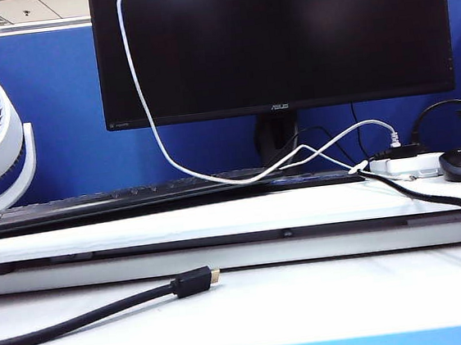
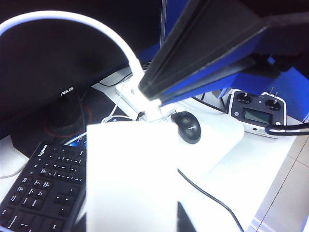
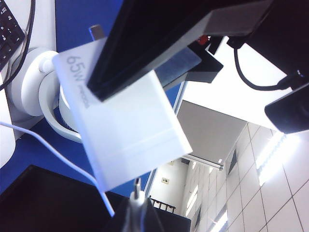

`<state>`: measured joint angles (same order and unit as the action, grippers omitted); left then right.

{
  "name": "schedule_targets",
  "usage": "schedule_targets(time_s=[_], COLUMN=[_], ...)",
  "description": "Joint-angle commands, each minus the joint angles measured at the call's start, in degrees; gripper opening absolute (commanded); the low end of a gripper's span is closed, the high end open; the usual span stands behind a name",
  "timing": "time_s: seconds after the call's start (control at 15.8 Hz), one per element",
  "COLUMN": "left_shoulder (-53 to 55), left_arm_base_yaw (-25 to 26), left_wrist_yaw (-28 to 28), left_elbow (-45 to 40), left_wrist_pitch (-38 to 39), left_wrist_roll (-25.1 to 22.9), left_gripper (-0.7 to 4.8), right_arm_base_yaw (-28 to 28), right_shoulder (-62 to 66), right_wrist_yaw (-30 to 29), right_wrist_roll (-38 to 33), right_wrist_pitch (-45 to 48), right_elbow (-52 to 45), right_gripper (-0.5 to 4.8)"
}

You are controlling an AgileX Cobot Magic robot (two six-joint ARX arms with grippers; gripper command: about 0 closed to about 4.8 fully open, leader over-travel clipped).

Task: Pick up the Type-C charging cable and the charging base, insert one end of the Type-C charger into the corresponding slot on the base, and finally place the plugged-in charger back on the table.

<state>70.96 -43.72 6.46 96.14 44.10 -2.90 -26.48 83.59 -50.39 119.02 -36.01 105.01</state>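
Monitor [image 1: 272, 36]: large, dark, behind the raised shelf. Not to be touched.

Table [image 1: 309, 296]: broad and white, bare in front apart from a black cable with gold plug [image 1: 194, 282]. Set-down place for later; nothing to do there yet.

Keyboard [image 1: 134, 197]: on the shelf, under the work. Keep clear.

Left gripper [image 3: 111, 92]: out of the exterior view, held up off the table. Pressed flat onto the charging base [image 3: 130, 130], clamping it. Hold it steady and do not let the block rotate.

Right gripper [image 2: 149, 96]: also aloft, facing the left one. Pinching the Type-C charging cable [image 1: 145, 107] close to its plug end, with the cord arching away and hanging down past the monitor.

Charging base: white block, marked 65W, prongs on the end away from the plug. Appears in the left wrist view as a blurred white slab very near.

Connector [image 3: 137, 186]: silver tip exposed, just beside the block's port face, so judged not seated. Slot itself not visible.

Method, as a judgement: line the tip squarely with the slot, then push straight along the plug's axis, slowly. Avoid sideways force, since the short grip on the cord could let the plug tilt or slip.
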Motion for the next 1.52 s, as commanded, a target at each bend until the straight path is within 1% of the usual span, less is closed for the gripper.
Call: schedule_targets(time_s=[0.06, 0.82, 1.01, 1.27, 1.46, 1.52], left_shoulder=[-0.3, -0.3, -0.3, -0.3, -0.3, -0.3], left_arm_base_yaw=[0.0, 0.0, 0.0, 0.0, 0.0, 0.0], left_wrist_yaw=[0.3, 0.4, 0.4, 0.2, 0.2, 0.2], left_elbow=[0.2, 0.3, 0.3, 0.3, 0.2, 0.2], left_wrist_pitch=[-0.3, -0.3, -0.3, -0.6, -0.8, -0.8], left_wrist_roll=[0.4, 0.4, 2.0, 4.4, 8.0, 7.5], left_gripper=[0.19, 0.19, 0.19, 0.19, 0.17, 0.17], right_arm_base_yaw=[-0.1, -0.1, -0.2, -0.2, -0.2, -0.4], right_shoulder=[-0.2, 1.1, 1.4, 1.4, 1.4, 1.4], right_wrist_yaw=[-0.6, -1.5, -2.5, -2.5, -2.3, -2.3], right_wrist_roll=[-0.1, -0.1, -0.1, -0.1, -0.1, -0.1], right_wrist_pitch=[0.3, 0.3, 0.7, 0.7, 0.9, 1.2], right_elbow=[0.2, 0.2, 0.2, 0.2, 0.2, 0.2], right_gripper=[0.03, 0.03, 0.03, 0.03, 0.03, 0.03])
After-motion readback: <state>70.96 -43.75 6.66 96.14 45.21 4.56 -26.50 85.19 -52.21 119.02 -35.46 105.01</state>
